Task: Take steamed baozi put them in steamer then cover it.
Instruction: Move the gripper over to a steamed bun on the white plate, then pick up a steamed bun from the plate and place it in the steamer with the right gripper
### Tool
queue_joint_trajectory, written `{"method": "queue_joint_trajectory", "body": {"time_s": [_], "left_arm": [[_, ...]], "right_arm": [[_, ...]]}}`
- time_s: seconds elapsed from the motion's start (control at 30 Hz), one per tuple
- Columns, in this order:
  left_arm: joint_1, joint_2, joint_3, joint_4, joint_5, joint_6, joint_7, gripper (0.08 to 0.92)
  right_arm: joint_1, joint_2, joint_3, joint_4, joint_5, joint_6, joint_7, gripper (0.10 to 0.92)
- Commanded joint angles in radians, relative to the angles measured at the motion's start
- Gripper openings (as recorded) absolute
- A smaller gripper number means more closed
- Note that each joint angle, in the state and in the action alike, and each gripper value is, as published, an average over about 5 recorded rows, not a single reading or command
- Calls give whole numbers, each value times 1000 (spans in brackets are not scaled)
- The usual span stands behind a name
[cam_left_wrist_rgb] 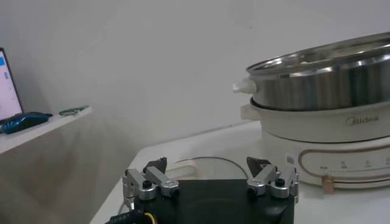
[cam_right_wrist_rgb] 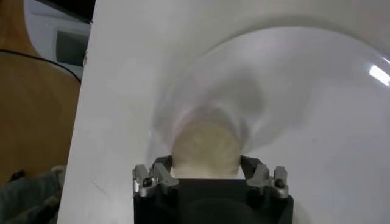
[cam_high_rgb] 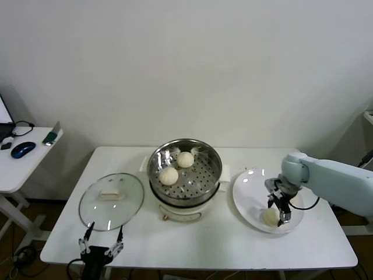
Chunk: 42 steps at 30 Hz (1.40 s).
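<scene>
White counter [cam_high_rgb: 233, 245] carries steamer [cam_high_rgb: 185, 175], two round cream baozi [cam_high_rgb: 177, 167] inside. Right gripper [cam_high_rgb: 278, 211] jaws straddle one of plate's [cam_high_rgb: 247, 186] baozi [cam_high_rgb: 269, 216], closure unclear. Left gripper [cam_high_rgb: 102, 242] jaws spread, empty.

Four steamed baozi show in all: two inside the steamer [cam_high_rgb: 185, 172], one toward its far side [cam_high_rgb: 185, 159] and one nearer on the left [cam_high_rgb: 169, 175], and two on the white plate [cam_high_rgb: 247, 186] at the right. There is one steamer, one plate, and one cover [cam_high_rgb: 111, 200] lying on the left of the table [cam_high_rgb: 221, 239]. One table carries them all; a second, smaller table [cam_high_rgb: 17, 169] stands far left.
</scene>
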Motion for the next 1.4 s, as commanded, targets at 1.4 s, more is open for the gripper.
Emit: {"method": "queue_joint_trajectory", "body": {"time_s": [1.4], "left_arm": [[11, -5, 7, -16, 6, -7, 1, 823]], "right_arm": [[310, 730, 77, -64, -362, 789, -204, 687]]}}
